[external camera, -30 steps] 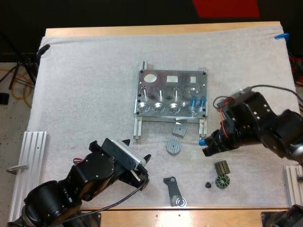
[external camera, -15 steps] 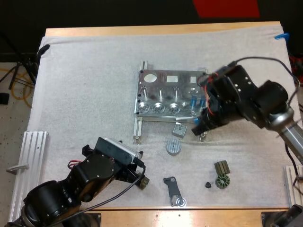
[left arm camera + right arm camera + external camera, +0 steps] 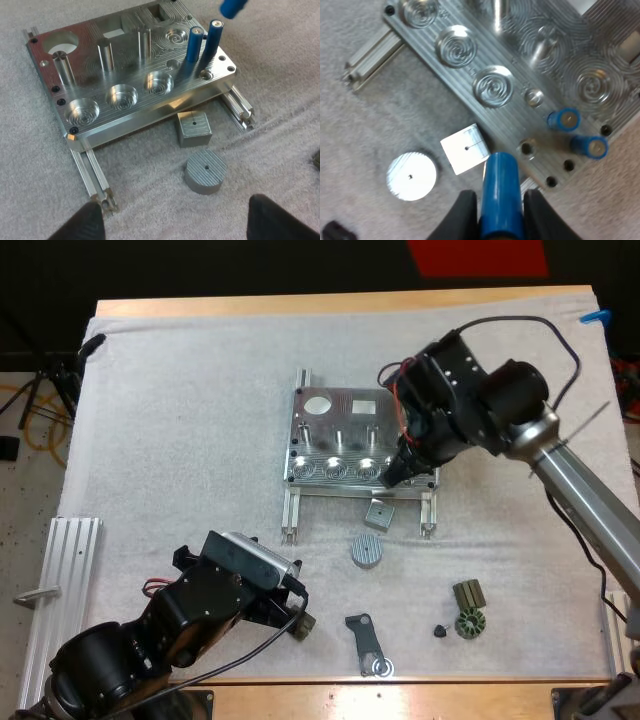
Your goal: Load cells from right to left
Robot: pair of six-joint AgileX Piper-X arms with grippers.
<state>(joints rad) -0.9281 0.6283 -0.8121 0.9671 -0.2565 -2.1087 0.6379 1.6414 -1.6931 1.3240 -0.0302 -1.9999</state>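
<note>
The metal fixture (image 3: 345,435) lies mid-mat on two rails. Two blue cylinders (image 3: 195,44) (image 3: 213,37) stand upright in holes at its right end, also seen from above as blue cylinders (image 3: 563,120) (image 3: 590,146). My right gripper (image 3: 397,473) hovers over the fixture's front right edge, shut on a third blue cylinder (image 3: 500,192), close to an empty hole (image 3: 527,147). That held cylinder's tip (image 3: 233,6) hangs to one side of the standing pair. My left gripper (image 3: 180,227) is open, high over the mat in front of the fixture, with nothing between its fingers (image 3: 82,225).
A square metal block (image 3: 379,513) and a round ribbed disc (image 3: 367,550) lie just in front of the fixture. Small dark parts (image 3: 468,592), a toothed ring (image 3: 470,624) and a black bracket (image 3: 366,638) sit near the front edge. A ribbed aluminium rail (image 3: 62,580) lies at the left.
My right arm has swung up and left from the mat's right side to the fixture's front right edge, carrying the blue cylinder. My left gripper turned slightly, then stayed still.
</note>
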